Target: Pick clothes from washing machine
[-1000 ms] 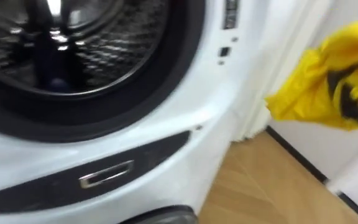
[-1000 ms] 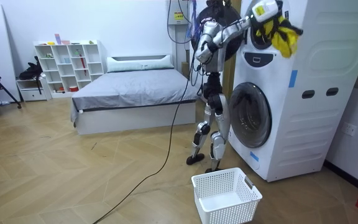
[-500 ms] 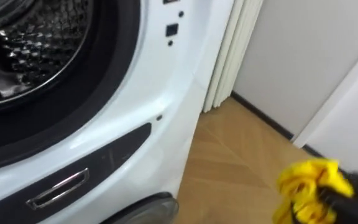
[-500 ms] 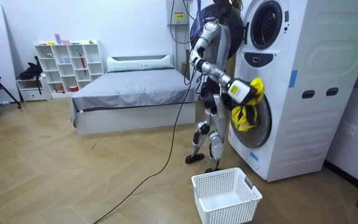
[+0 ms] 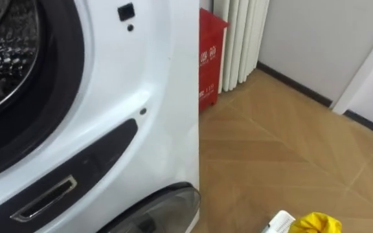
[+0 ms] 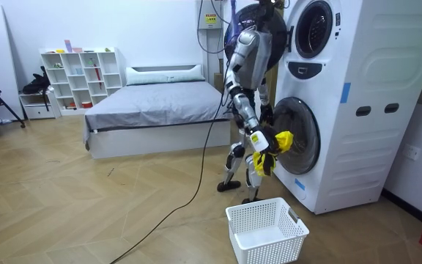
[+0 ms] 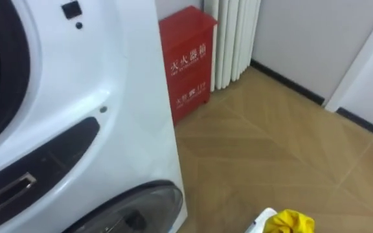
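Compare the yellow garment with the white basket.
The yellow garment is crumpled cloth hanging from the right hand; the white basket is a rigid lattice box. The garment is held up; the basket stands on the floor. Both are in front of the washing machine.

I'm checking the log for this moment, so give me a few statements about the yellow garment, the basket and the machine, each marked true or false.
1. The right hand holds the yellow garment. True.
2. The yellow garment lies in the white basket. False: it hangs from the hand, higher than the basket, which stands on the floor.
3. The door of the upper drum is shut. False: it is swung open and the drum shows.
4. A red cabinet stands beside the washing machine. True.
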